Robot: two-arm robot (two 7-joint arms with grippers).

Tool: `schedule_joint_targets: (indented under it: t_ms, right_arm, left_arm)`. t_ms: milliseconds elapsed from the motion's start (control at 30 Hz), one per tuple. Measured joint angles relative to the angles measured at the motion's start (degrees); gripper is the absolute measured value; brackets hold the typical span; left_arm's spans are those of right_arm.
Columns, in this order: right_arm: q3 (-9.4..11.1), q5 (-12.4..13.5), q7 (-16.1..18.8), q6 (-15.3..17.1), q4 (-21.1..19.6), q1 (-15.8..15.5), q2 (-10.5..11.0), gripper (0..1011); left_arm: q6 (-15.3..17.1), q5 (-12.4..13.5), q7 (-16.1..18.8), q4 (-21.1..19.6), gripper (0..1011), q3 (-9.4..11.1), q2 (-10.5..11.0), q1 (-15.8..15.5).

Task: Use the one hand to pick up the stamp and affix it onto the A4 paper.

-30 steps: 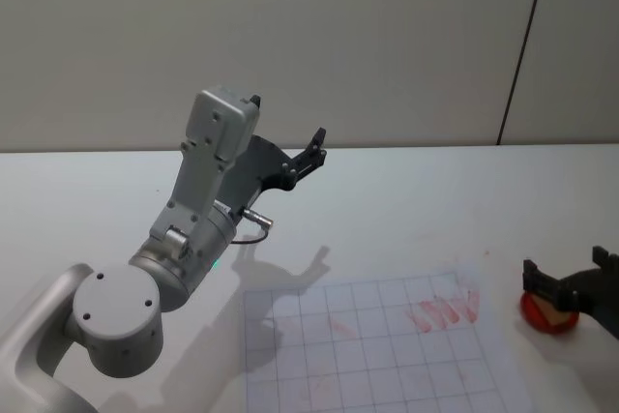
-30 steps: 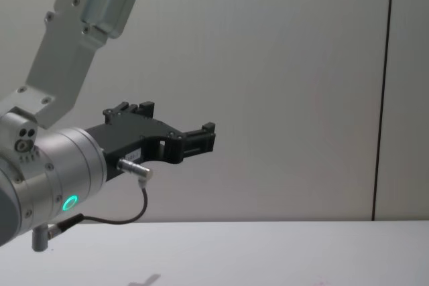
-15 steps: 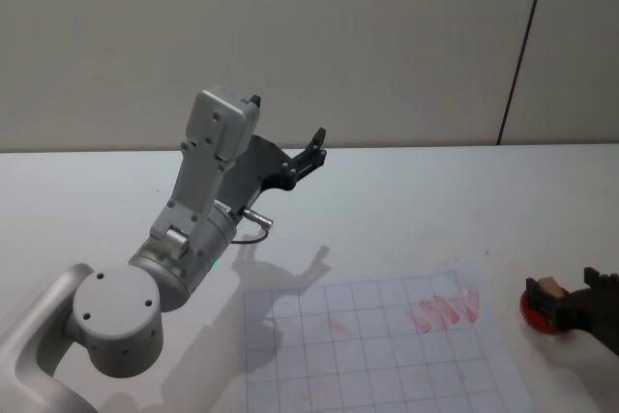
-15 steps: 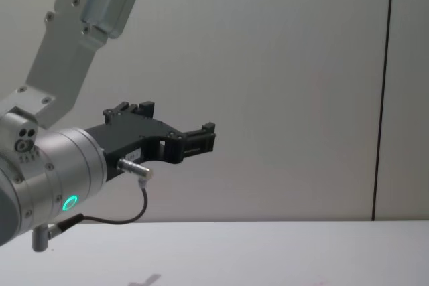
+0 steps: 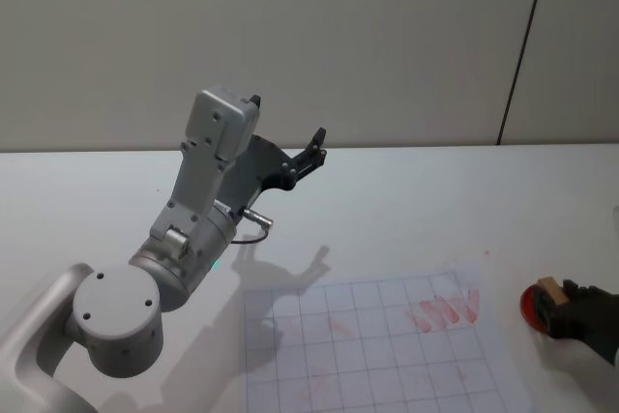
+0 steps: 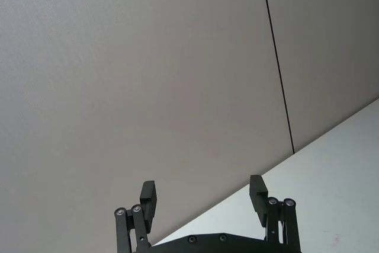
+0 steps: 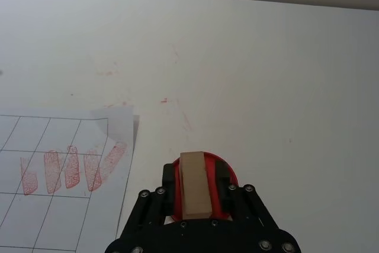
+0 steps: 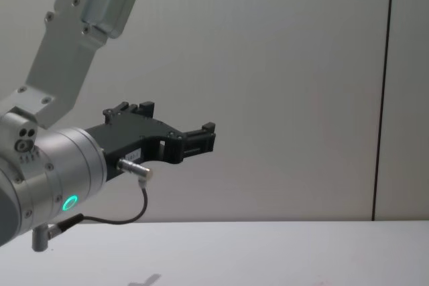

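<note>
Right black-fingered gripper (image 7: 198,173), partly cut off, straddling pale wooden stamp (image 7: 193,191) in round red ink pad (image 5: 529,309), grip unclear; left gripper (image 6: 201,191) raised, spread.

the right gripper (image 7: 195,173) has black fingers (image 7: 169,183); between them stands a tan wooden stamp (image 7: 194,194) on a red ink pad (image 7: 214,161). beside the fingers, white paper (image 7: 53,217) bears a grey grid and red prints (image 7: 71,167). the bench (image 7: 266,75) is white.

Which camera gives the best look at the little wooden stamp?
The right wrist view: the stamp stands close up on its red pad, between the right claw's open fingers. The head view shows it small, far right. The other two face the wall.
</note>
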Motion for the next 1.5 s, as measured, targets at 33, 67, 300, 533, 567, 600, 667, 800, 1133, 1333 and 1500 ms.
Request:
schedule_joint_targets:
  t_ms: [33, 67, 300, 533, 567, 600, 667, 800, 1133, 1333, 1500]
  right_arm:
    - [-0.04, -0.14, 0.16, -0.04, 0.17, 0.05, -0.06, 408]
    - [-0.06, -0.21, 0.26, -0.07, 0.26, 0.07, -0.10, 364]
    - [-0.22, -0.86, 1.00, -0.26, 1.08, 0.35, -0.42, 217]
    - [-0.28, -1.53, 1.23, -0.17, 1.79, 0.61, -0.67, 218]
    - [-0.28, -1.65, 1.25, -0.10, 1.95, 0.66, -0.71, 217]
    - [-0.28, -1.71, 1.25, -0.07, 2.06, 0.69, -0.74, 217]
    - [-0.28, -1.84, 1.26, -0.01, 2.24, 0.74, -0.78, 218]
    - [-0.25, -2.11, 1.27, 0.05, 2.61, 0.82, -0.86, 218]
    - [0.01, -2.67, 1.59, -0.48, 3.05, 0.95, -0.95, 218]
    - [0.29, -2.94, 1.70, -1.37, 1.91, 0.98, -0.86, 218]
    - [0.59, -3.31, 1.94, -2.32, -0.34, 1.17, -0.68, 218]
  left_arm:
    - [0.00, 0.00, 0.00, 0.00, 1001, 0.00, 0.00, 0.00]
    - [0.00, 0.00, 0.00, 0.00, 1001, 0.00, 0.00, 0.00]
    - [0.00, 0.00, 0.00, 0.00, 1001, 0.00, 0.00, 0.00]
    - [0.00, 0.00, 0.00, 0.00, 1001, 0.00, 0.00, 0.00]
    - [0.00, 0.00, 0.00, 0.00, 1001, 0.00, 0.00, 0.00]
    - [0.00, 0.00, 0.00, 0.00, 1001, 0.00, 0.00, 0.00]
    - [0.00, 0.00, 0.00, 0.00, 1002, 0.00, 0.00, 0.00]
    - [0.00, 0.00, 0.00, 0.00, 1001, 0.00, 0.00, 0.00]
    - [0.00, 0.00, 0.00, 0.00, 1001, 0.00, 0.00, 0.00]
    - [0.00, 0.00, 0.00, 0.00, 1002, 0.00, 0.00, 0.00]
    - [0.00, 0.00, 0.00, 0.00, 1002, 0.00, 0.00, 0.00]
